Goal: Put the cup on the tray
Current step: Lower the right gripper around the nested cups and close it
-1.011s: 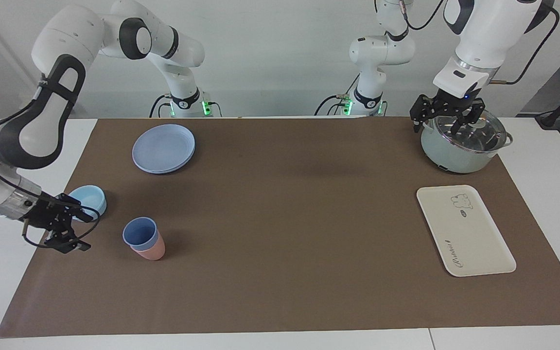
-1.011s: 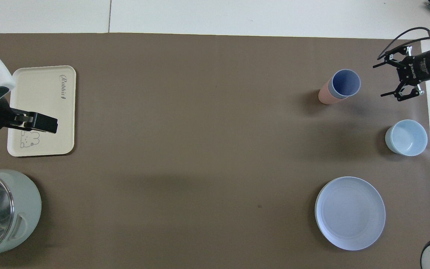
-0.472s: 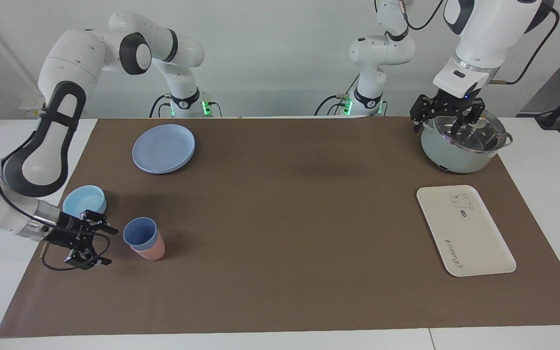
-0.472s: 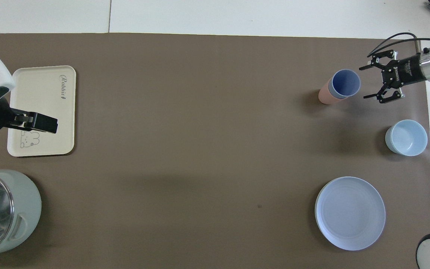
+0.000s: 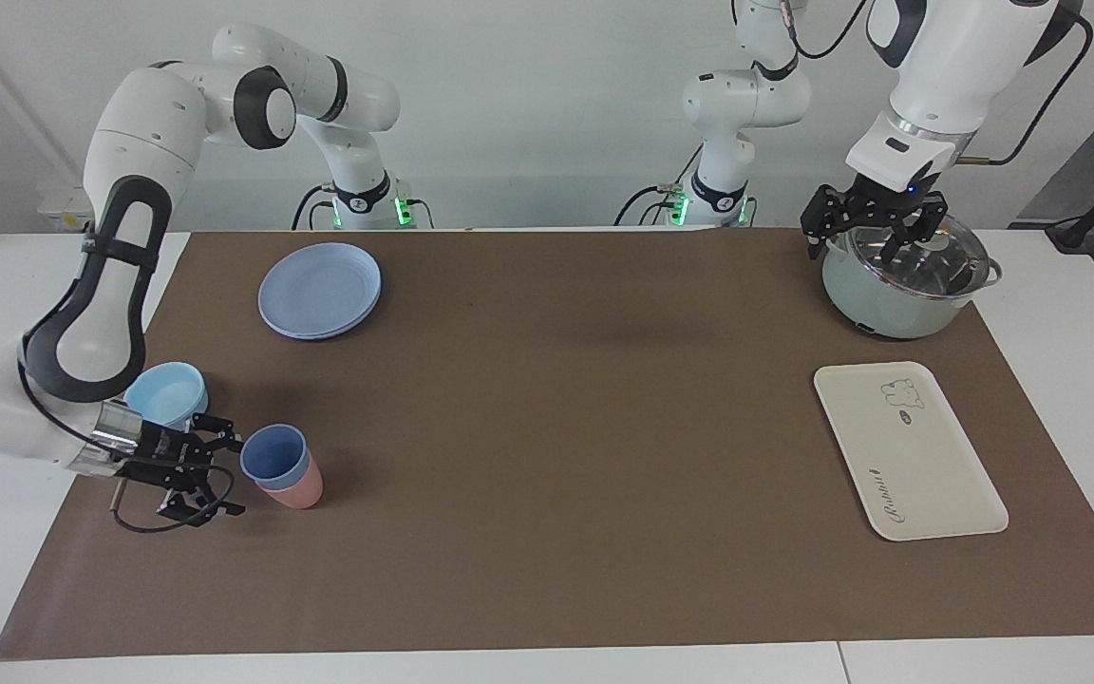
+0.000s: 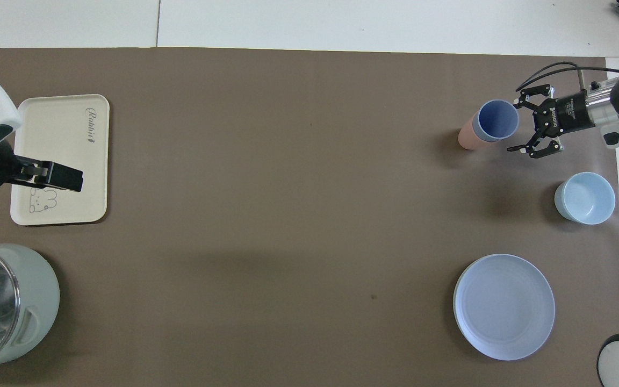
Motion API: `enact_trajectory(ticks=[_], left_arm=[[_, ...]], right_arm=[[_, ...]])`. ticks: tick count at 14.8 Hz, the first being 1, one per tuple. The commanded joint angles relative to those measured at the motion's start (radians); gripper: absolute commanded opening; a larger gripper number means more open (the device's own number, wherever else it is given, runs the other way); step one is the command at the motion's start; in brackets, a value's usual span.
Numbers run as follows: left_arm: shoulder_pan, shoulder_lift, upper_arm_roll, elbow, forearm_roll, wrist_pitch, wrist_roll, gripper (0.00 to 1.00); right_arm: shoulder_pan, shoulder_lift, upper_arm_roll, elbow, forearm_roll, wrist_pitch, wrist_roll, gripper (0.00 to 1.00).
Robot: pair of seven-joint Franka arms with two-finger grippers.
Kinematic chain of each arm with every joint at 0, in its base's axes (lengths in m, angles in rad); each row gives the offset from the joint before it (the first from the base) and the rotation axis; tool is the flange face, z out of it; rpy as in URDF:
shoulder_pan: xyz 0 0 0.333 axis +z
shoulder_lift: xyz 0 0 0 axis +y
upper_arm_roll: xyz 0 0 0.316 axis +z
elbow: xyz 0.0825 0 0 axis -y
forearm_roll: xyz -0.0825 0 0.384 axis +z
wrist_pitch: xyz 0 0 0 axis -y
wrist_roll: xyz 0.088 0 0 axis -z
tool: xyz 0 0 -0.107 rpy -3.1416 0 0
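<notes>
Right gripper (image 5: pixel 219 475) sits low at the right arm's end of the table, tilted, pointing more down than sideways, with its two fingers spread apart and nothing between them. Its mouth faces the cup (image 5: pixel 273 456), which stands just beside it toward the middle of the table. The cup is upright and nested in a pink cup (image 5: pixel 300 489), so only its upper part and rim show above the pink one. In the overhead view the upper finger (image 6: pixel 524 102) is close to the cup's rim (image 6: pixel 497 119), but I cannot tell whether it touches; the lower finger (image 6: pixel 519 148) is clearly apart from it. The cup's long axis is vertical and the gripper comes in at a slant from above, so the grasp would likely be across the cup's wall, above the pink cup's rim.

The tray (image 5: pixel 908 451) lies well apart, at the left arm's end of the table. The left gripper (image 5: pixel 875 233) waits over the tray, fingers apart and empty. The right arm is by far the nearer to the cup, and the left to the tray. A bowl (image 5: pixel 167 394) stands nearer to the robots than the right gripper, close to its wrist.
</notes>
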Motion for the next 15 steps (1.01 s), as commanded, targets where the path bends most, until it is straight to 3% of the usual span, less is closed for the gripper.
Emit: enact_trajectory(ticks=[1,15], left_arm=[[0.011,-0.019,-0.001,-0.010,-0.016,-0.013,0.007,1.00],[0.011,-0.019,-0.001,-0.010,-0.016,-0.013,0.007,1.00]], right_arm=[[-0.003,-0.004,0.005,-0.046,0.047,0.032,-0.028,1.00],[0.030,-0.041,0.006,-0.191,0.209,0.075,-0.089,1.00]])
